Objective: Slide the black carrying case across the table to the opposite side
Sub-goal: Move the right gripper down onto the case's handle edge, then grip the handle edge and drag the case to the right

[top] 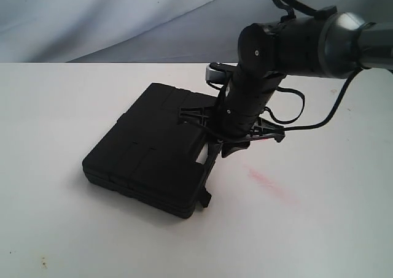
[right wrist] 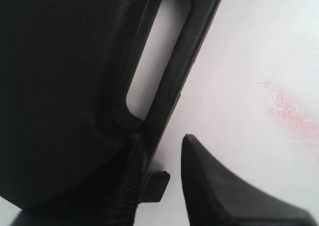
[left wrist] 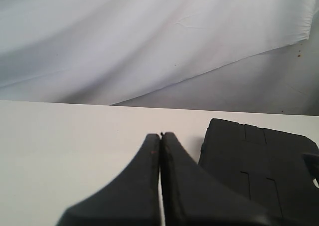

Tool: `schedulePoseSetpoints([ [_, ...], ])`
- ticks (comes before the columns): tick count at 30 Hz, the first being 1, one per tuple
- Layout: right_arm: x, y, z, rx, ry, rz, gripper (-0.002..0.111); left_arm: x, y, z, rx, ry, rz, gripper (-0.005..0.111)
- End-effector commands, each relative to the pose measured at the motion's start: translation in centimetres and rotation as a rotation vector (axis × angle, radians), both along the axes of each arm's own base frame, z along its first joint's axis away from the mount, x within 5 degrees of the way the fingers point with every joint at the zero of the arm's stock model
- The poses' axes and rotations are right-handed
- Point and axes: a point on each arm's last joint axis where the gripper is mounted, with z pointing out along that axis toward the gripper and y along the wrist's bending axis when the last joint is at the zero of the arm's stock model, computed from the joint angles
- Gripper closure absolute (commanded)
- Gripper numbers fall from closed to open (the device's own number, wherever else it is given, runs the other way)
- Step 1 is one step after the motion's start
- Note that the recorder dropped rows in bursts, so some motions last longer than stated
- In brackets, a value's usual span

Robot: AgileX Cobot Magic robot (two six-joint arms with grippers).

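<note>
The black carrying case (top: 147, 149) lies flat on the white table (top: 55, 106), its handle side turned to the right. My right gripper (top: 218, 158) reaches down at that side. In the right wrist view the right gripper (right wrist: 162, 138) is open. One finger (right wrist: 132, 171) is above the case (right wrist: 55, 71) just below the handle slot (right wrist: 157, 51), and the other finger (right wrist: 214, 181) is over bare table (right wrist: 239, 51). A small black tab (right wrist: 155, 186) of the case sits between them. My left gripper (left wrist: 160, 134) is shut on nothing, to the left of the case (left wrist: 259, 161).
A faint red smudge (top: 267, 183) marks the table to the right of the case, also seen as a red smudge (right wrist: 291, 111) beside the right gripper. A grey-white cloth backdrop (left wrist: 149, 36) hangs behind the table's far edge. A black cable (top: 295, 106) loops off the right arm.
</note>
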Motion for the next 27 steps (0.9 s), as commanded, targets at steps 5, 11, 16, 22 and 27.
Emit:
schedulePoseSetpoints([
  [5,0.5,0.4,-0.3,0.032,-0.015,-0.065,0.072,0.0,0.0,-0.1,-0.007,-0.002,0.005,0.106],
  [11,0.8,0.7,-2.5,0.009,0.017,-0.075,0.072,0.0,0.0,-0.1,-0.007,-0.002,0.005,0.106],
  [16,1.1,0.9,-4.4,-0.006,0.030,-0.081,0.072,0.0,0.0,-0.1,-0.007,-0.002,0.005,0.106],
  [22,1.5,1.1,-5.6,-0.009,0.011,-0.081,0.072,0.0,0.0,-0.1,-0.007,-0.002,0.005,0.106],
  [27,1.8,1.1,-6.1,-0.013,-0.012,-0.077,0.073,0.0,0.0,-0.1,-0.007,-0.002,0.005,0.106],
])
